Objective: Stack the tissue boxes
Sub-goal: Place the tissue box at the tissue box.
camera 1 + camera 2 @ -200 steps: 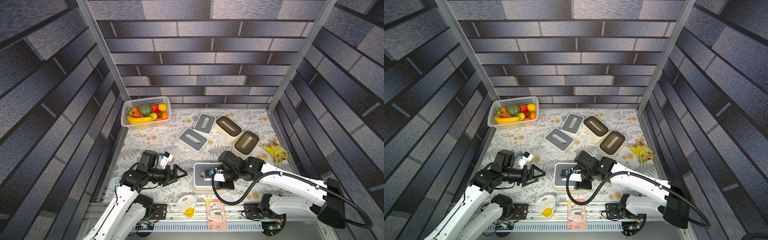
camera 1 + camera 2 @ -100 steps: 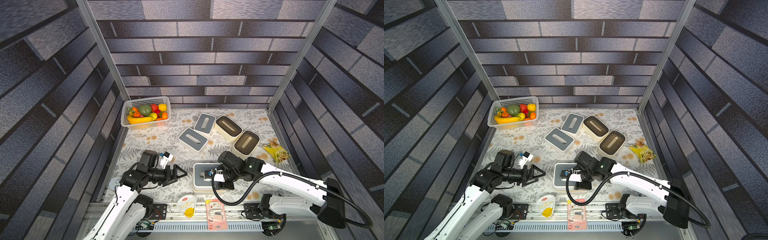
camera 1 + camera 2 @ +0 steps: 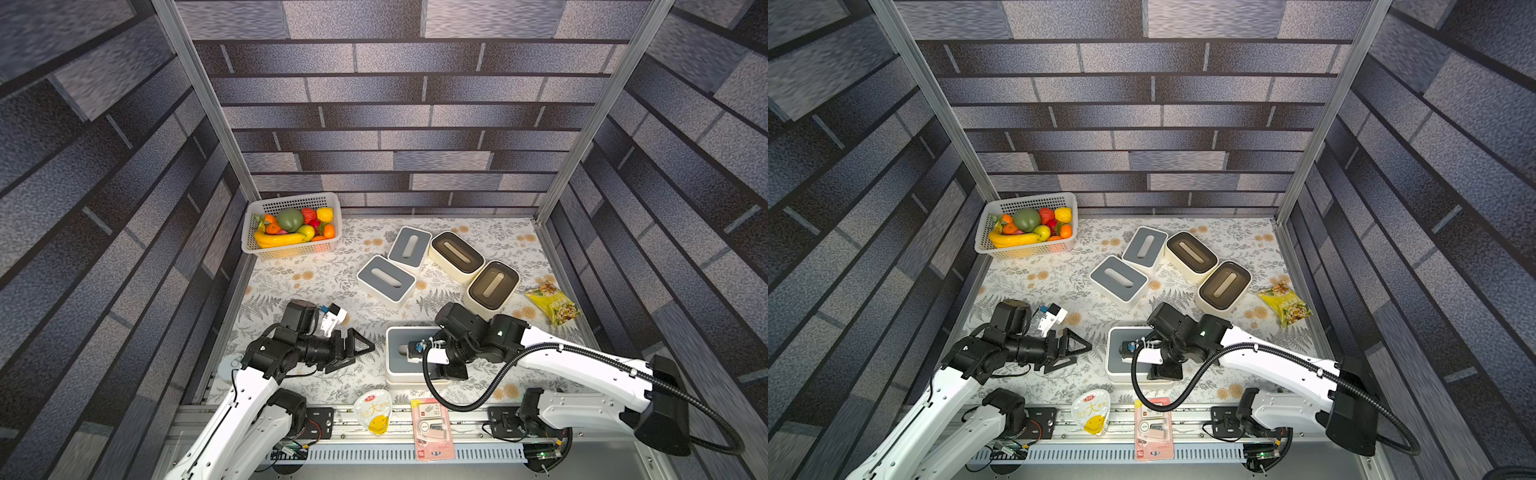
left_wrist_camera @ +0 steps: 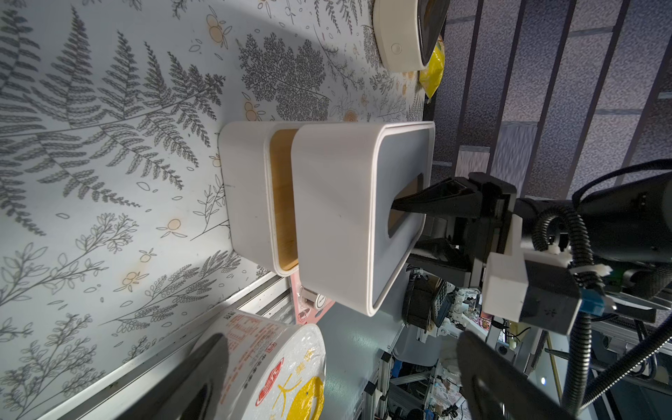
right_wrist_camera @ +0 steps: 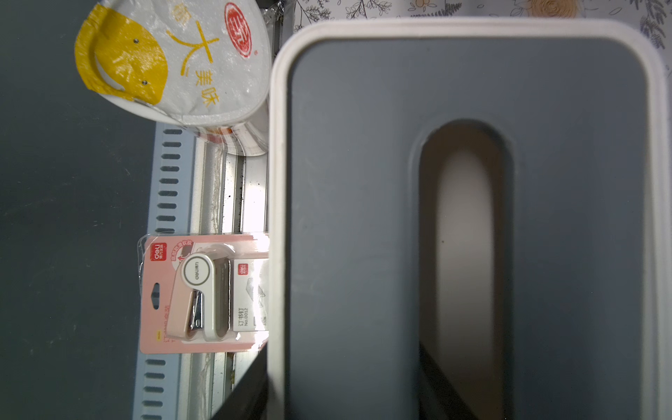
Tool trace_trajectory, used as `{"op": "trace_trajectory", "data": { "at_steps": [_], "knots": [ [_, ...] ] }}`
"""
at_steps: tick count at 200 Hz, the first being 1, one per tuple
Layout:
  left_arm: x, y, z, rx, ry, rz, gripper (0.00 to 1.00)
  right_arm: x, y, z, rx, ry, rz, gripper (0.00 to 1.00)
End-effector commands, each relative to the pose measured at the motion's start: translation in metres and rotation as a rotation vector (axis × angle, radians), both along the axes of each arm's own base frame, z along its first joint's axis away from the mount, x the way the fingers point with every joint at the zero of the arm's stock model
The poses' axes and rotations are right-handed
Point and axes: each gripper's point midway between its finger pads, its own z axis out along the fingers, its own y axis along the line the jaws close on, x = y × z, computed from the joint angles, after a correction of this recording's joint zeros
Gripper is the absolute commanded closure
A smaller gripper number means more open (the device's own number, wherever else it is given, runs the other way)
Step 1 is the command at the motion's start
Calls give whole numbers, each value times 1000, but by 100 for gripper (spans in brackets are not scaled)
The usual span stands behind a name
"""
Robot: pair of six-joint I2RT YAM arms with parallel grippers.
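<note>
Tissue box (image 3: 395, 363) clamped in right fingers (image 4: 436, 200), left fingers (image 4: 483, 371) apart; wood lid (image 4: 283, 200), wrist only

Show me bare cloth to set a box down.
Free: the floral cloth between the white perforated fruit basket and the open left gripper, left of the nearer grey-lidded white box. Crowded: around the two brown-lidded cream boxes, and the front stack that the right gripper grips.

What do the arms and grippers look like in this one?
Left arm and right arm: white shells, black joints. Left gripper: black triangular open-frame fingers; right gripper black too. White wrist camera blocks, blue plugs. Black corrugated cable on the right.
</note>
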Motion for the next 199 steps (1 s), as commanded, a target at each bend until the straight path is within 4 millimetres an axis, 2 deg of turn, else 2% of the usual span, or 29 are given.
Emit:
{"op": "trace_trajectory", "data": {
  "at_steps": [1, 199],
  "knots": [
    [-4, 0, -2, -2, 15, -9, 0, -2, 8, 2, 29, -7, 27, 57],
    [-6, -2, -2, 1, 8, -19, 0, -3, 7, -7, -4, -4, 27, 56]
  ]
}}
